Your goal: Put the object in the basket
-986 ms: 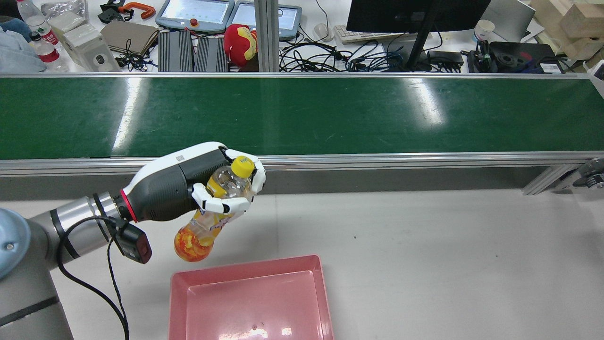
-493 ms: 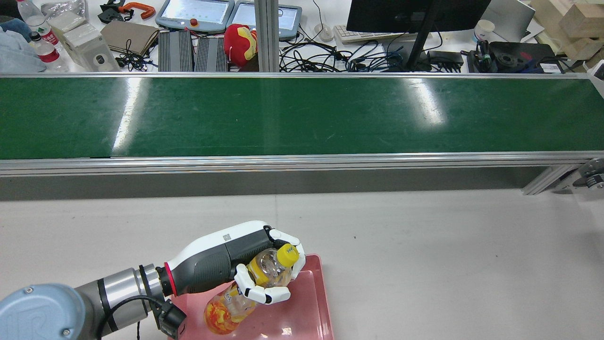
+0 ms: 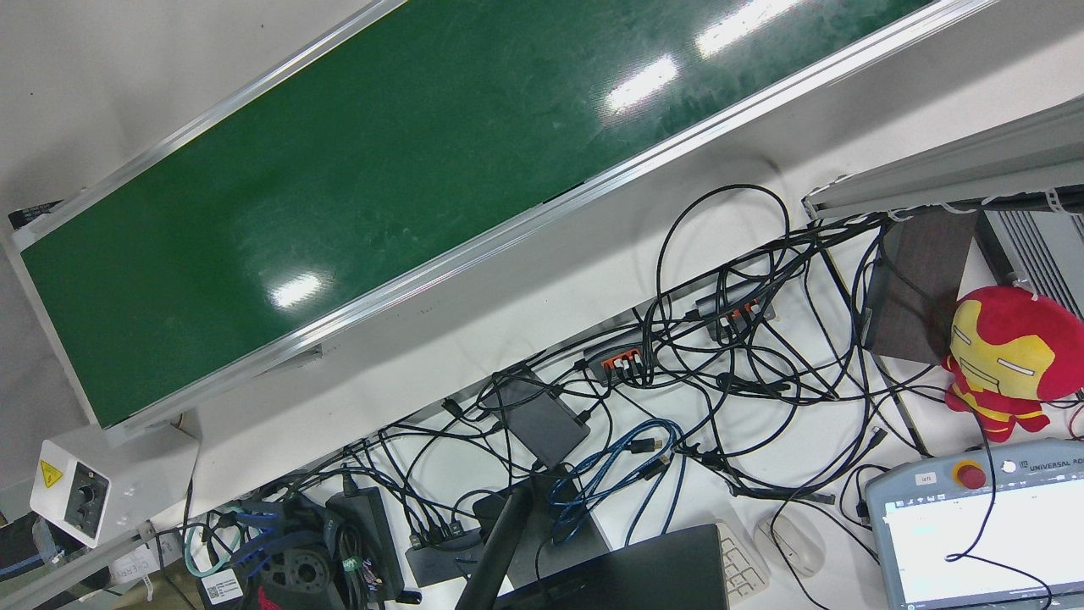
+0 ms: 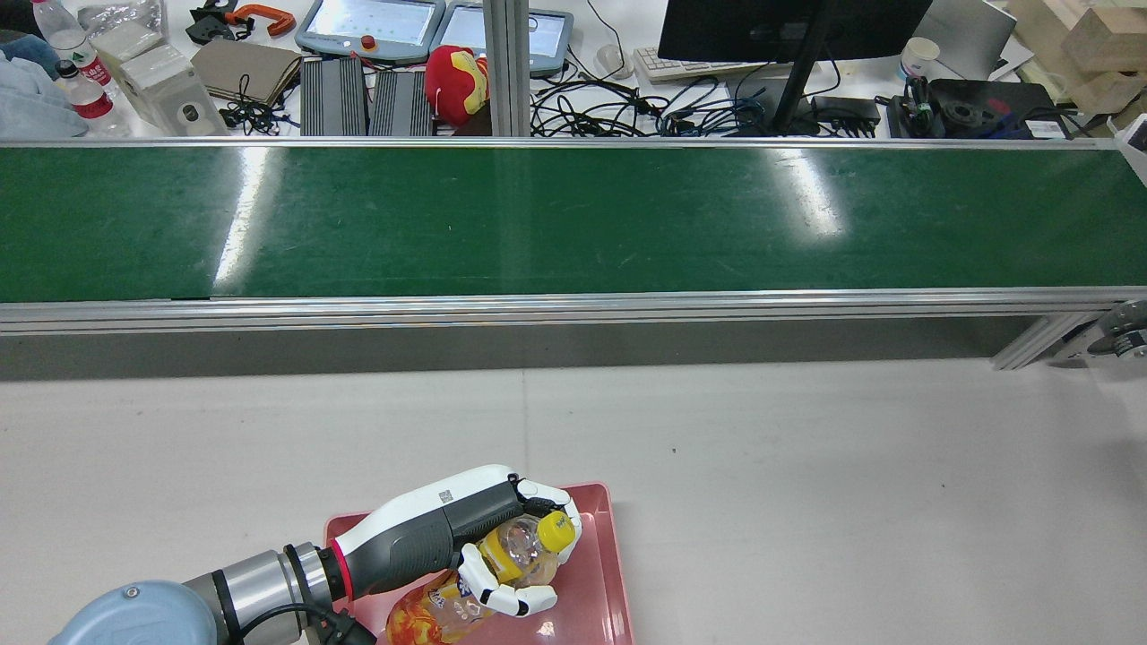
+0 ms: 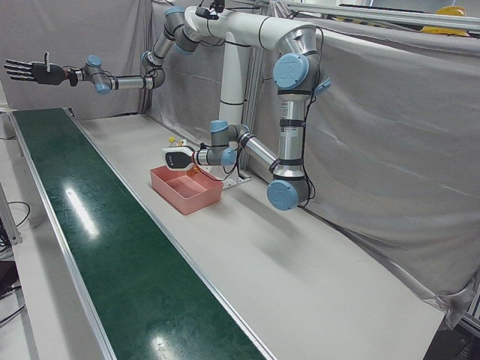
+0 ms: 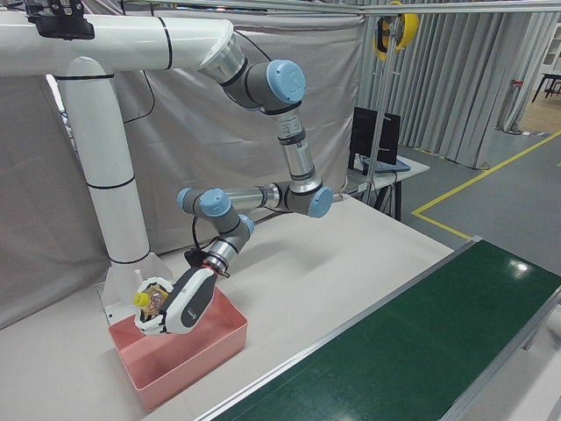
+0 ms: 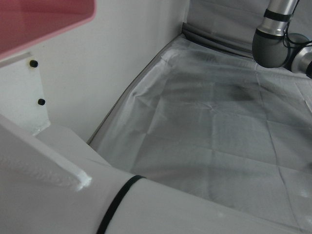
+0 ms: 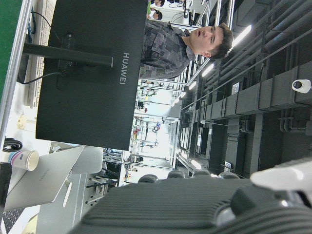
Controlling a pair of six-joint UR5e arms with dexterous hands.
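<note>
The left hand (image 4: 466,537) grips the bottle (image 4: 488,578) over the basket (image 4: 596,573).

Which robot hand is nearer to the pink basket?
The left. The left robot hand is over the pink basket, holding the bottle. The right robot hand is raised far beyond the conveyor's end, fingers spread.
</note>
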